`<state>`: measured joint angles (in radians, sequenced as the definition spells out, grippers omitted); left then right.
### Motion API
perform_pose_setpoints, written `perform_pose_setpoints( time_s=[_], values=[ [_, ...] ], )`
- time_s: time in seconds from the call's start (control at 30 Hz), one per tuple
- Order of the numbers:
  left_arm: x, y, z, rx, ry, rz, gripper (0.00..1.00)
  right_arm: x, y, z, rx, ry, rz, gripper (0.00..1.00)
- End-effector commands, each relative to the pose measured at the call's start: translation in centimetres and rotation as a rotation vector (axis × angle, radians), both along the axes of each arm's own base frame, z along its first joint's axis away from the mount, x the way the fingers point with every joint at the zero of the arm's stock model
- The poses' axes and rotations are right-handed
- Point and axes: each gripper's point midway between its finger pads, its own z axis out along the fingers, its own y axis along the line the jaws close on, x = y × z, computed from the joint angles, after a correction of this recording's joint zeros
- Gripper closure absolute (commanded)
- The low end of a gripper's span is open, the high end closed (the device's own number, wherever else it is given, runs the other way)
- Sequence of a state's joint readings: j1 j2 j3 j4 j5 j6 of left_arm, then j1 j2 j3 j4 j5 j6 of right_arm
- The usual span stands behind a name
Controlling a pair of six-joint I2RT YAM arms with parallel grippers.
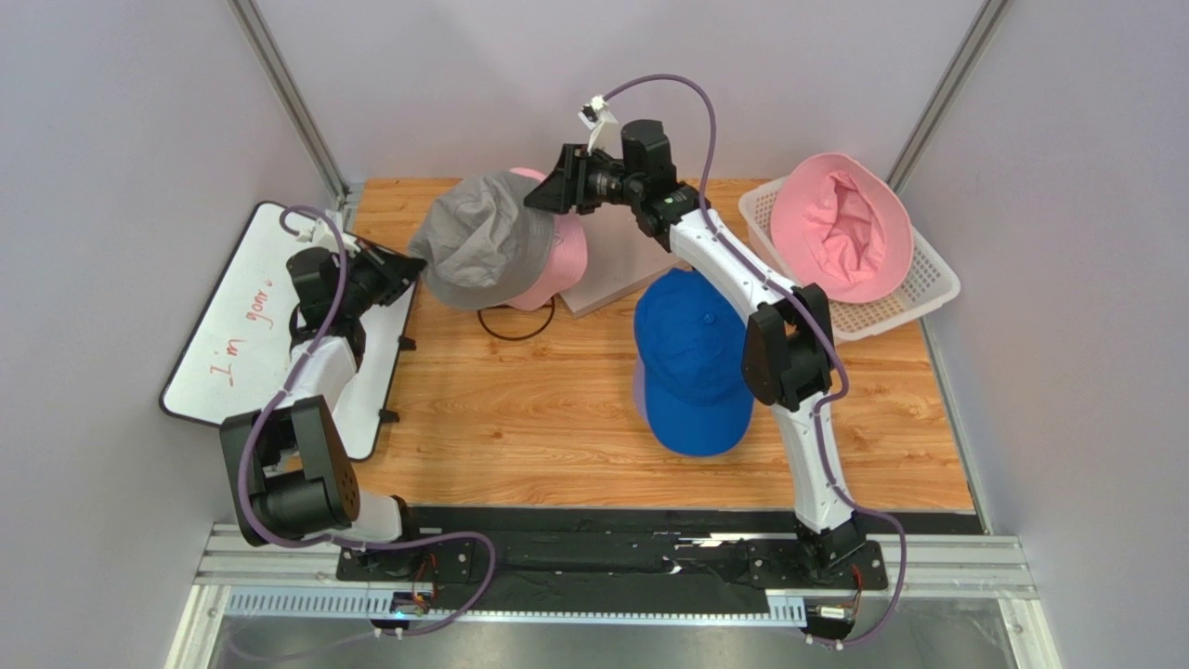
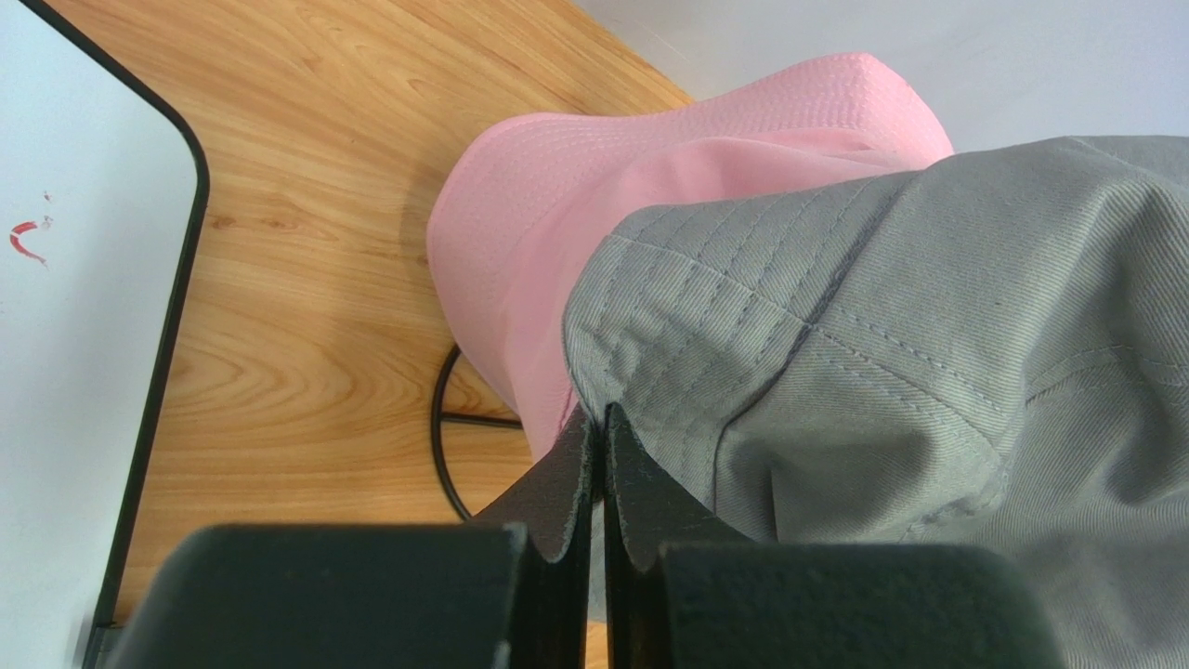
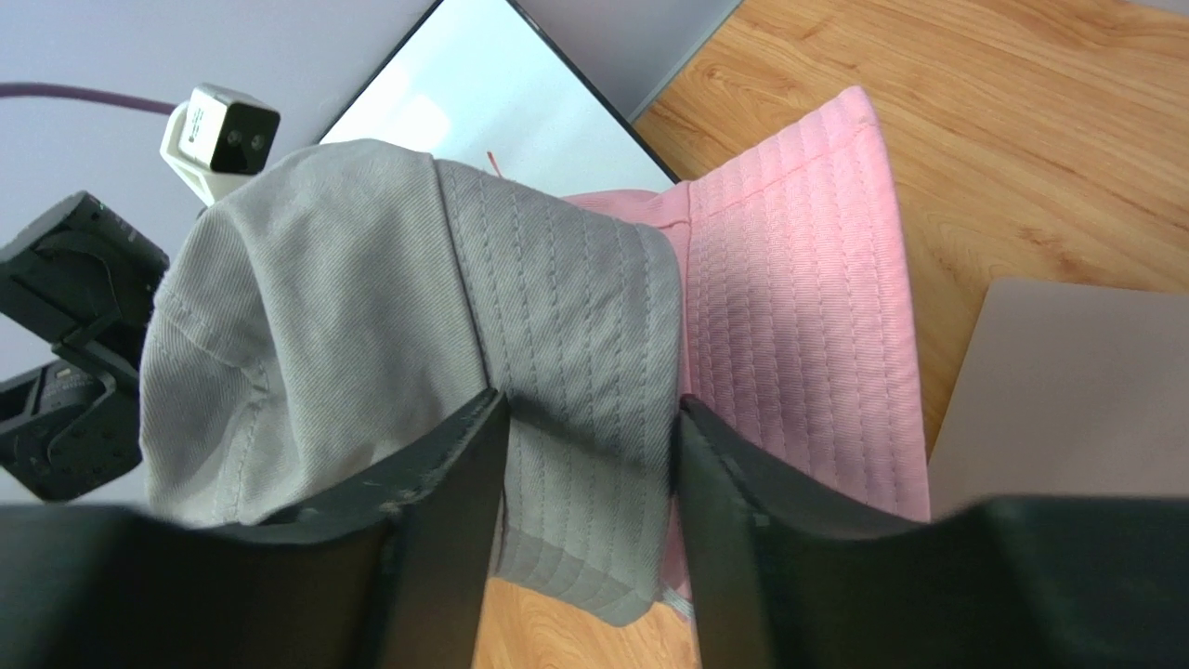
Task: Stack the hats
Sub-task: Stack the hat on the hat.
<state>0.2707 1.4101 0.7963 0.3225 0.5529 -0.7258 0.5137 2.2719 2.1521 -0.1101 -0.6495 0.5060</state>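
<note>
Simultaneously, my left jaws clench the brim of the grey fabric bucket hat (image 1: 482,244) while my right jaws, parted, straddle its opposite edge.

Bright even overhead light, soft shadows by blue cap (image 1: 691,365), whiteboard (image 3: 482,98) washed out (rt wrist cam), foreground blurred, top view sharp.

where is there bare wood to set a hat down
Bare wood: between the whiteboard and the blue cap, on the near side of the grey hat. The back edge is crowded: grey hat over pink hat, basket at right.
</note>
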Motion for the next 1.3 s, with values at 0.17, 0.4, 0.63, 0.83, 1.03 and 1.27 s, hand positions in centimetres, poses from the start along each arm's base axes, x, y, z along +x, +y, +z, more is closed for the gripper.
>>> perform_pose_setpoints(
  time_s=[0.17,0.4,0.63,0.83,1.03,1.27],
  values=[
    [1.4,0.0,1.6,0.07,-0.048,-0.012,1.0,-0.1,0.8,1.3,0.061,-0.018,0.021,1.0],
    [2.1,0.4,-0.2,0.109,0.016,0.012,1.0,1.8,-1.6,-1.8,-0.072,0.039,-0.144,1.0],
    [2.9,-0.6,0.0,0.116,0.006,-0.017,1.0,3.8,-4.2,-4.7,-0.162,0.079,-0.28,1.0],
    [2.9,-1.1,-1.0,0.143,0.034,-0.019,1.0,3.7,-5.8,-6.8,-0.235,0.1,-0.341,1.0],
    [2.6,-1.3,-3.2,0.181,0.087,-0.019,1.0,3.3,-7.0,-7.6,-0.288,0.094,-0.372,1.0],
    [2.3,-1.9,-5.3,0.262,0.17,-0.012,1.0,2.7,-7.2,-7.5,-0.31,0.091,-0.37,1.0]
  ],
)
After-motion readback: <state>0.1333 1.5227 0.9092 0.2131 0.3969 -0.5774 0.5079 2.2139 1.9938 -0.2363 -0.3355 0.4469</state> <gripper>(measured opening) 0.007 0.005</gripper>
